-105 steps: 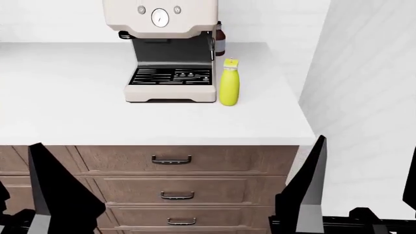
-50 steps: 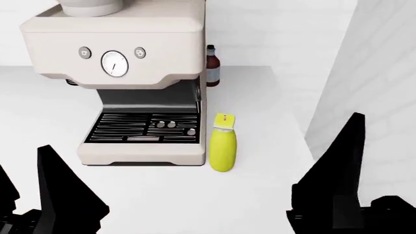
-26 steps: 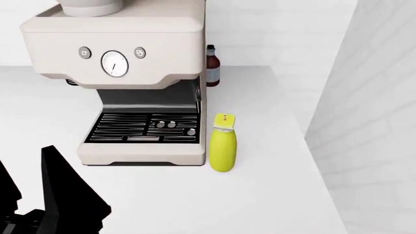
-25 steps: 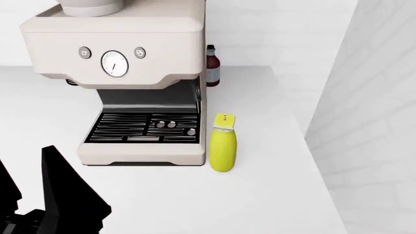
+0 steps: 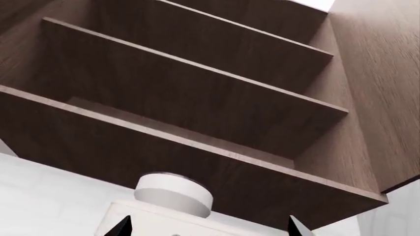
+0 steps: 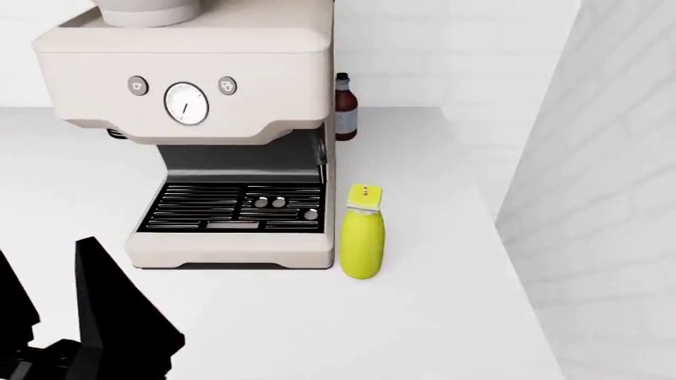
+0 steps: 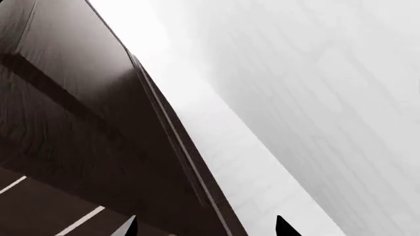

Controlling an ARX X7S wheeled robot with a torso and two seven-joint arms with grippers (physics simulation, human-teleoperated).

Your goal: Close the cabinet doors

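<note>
A white countertop [image 6: 444, 317] fills most of the head view, ending at a white wall [image 6: 613, 198] on the right. Above it, seen only from the wrist cameras, hangs the wooden cabinet [image 5: 196, 98]: the left wrist view looks up into its open interior with bare shelves, and the right wrist view shows a dark cabinet door [image 7: 85, 123] standing open, edge-on beside the white wall. On the counter's far left sits a cream espresso machine [image 6: 201, 119] with a round gauge and a black drip grille. A yellow bottle [image 6: 362, 232] stands upright just beside the machine's near right corner, and a small brown bottle [image 6: 344, 108] stands farther back against its right side. The left gripper [image 6: 47, 317] shows at the near left as dark fingers spread apart with nothing between them. The right gripper [image 7: 203, 225] shows only two fingertips, parted and empty.
</note>
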